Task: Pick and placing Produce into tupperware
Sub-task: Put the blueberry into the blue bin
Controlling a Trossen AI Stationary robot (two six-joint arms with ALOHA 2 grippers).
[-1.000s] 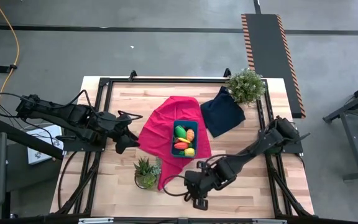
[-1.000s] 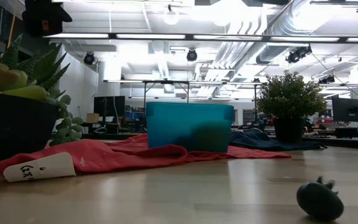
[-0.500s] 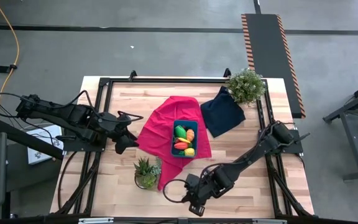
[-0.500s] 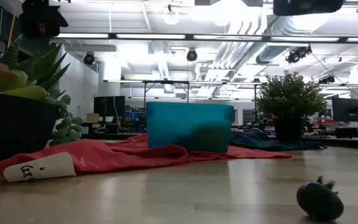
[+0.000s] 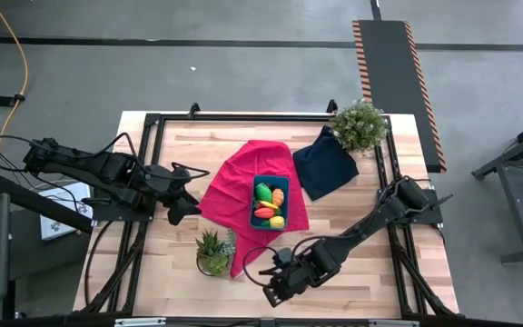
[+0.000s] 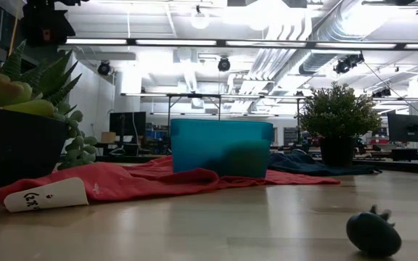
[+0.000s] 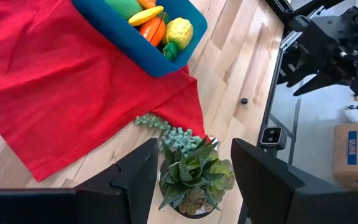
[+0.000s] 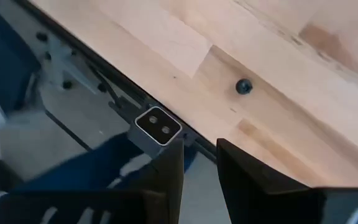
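Observation:
The teal tupperware [image 5: 269, 202] stands on a red cloth [image 5: 234, 195] in mid table. Several toy produce pieces [image 5: 268, 205] lie in it: green, orange, red-orange and yellow. In the left wrist view the tupperware [image 7: 138, 46] shows a yellow lemon [image 7: 179, 30] at one end. My left gripper [image 5: 182, 213] hovers open at the cloth's left edge, holding nothing [image 7: 194, 186]. My right gripper [image 5: 271, 287] hangs over the table's near edge, fingers a narrow gap apart [image 8: 200, 171], empty. A small dark piece [image 8: 244, 86] with a spiky top [image 6: 372, 233] lies on the wood near it.
A succulent pot [image 5: 212, 252] stands near the cloth's near corner, right under my left gripper's view [image 7: 194, 180]. A leafy plant [image 5: 360, 125] and a navy cloth [image 5: 323, 163] lie far right. A small camera box [image 8: 157, 127] sits at the near edge. Bare wood [image 5: 379, 263] stretches near right.
My right gripper has moved slightly toward the table's near edge and turned a good deal. Its arm has stretched out with it. The tupperware, produce and cloths have stayed where they were.

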